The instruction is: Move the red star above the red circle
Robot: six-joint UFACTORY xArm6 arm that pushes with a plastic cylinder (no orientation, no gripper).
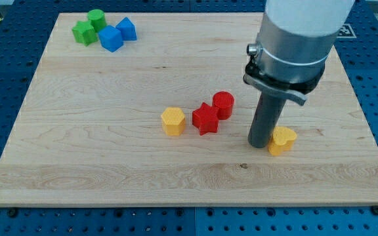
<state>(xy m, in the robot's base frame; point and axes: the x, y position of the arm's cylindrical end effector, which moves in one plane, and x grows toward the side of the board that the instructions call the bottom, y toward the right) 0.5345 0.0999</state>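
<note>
nearest the camera, toward the lower right of the frame, a yellow heart [282, 139] sits touching the tip [260, 145] on the tip's right side. no pincer exists on this arm; it ends in a plain rod, so nothing is gripped, and the rod can only shove.

left of the tip, near the middle of the board [110, 170], lies the red star [205, 119]. it touches the red circle [223, 104], which sits just up and right of it. so the star is now below and left of the circle, on the wrong side for the task. a yellow hexagon [172, 121] rests just left of the star, apart from it.

in the upper left corner, well away, four blocks cluster: a green star [83, 32], a green cylinder [96, 18], a blue cube [110, 39] and a second blue block [126, 29] whose shape is hard to tell.

judging from this, the star has not yet been pushed. the tip stands right of the red pair, probably because it must get round them; pushing the star straight up would drag the circle along, since they touch. a push from below or left looks needed, curving round the circle.
</note>
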